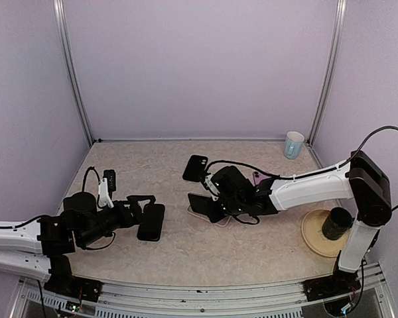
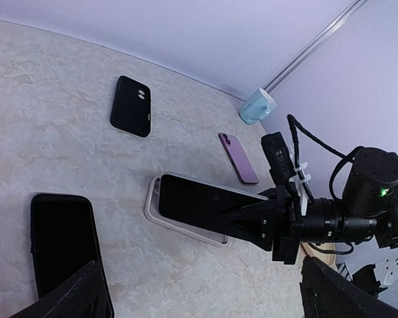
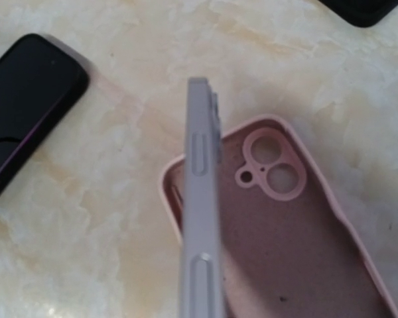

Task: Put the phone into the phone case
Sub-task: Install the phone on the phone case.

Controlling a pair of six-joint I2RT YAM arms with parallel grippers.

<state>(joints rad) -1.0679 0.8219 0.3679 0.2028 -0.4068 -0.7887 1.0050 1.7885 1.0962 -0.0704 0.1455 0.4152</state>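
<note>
Gripping the phone (image 3: 200, 218), the right claw (image 2: 252, 222) holds it tilted over the pink case (image 3: 285, 252); the left claw (image 1: 138, 211) gapes empty. Stiff, slick, likely fragile; pinching its flat faces seems surest.

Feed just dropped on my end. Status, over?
Left gripper open beside black phone. Right gripper shut on phone, tilted over pink case, not seated. Nothing in the case.

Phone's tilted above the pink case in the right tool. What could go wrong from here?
The phone, gripped by the right tool, is tilted over the pink case; lowered like this, its edge may catch the rim instead of seating. The case lies unbraced on the table, so a one-sided press could slide or tip it.
</note>
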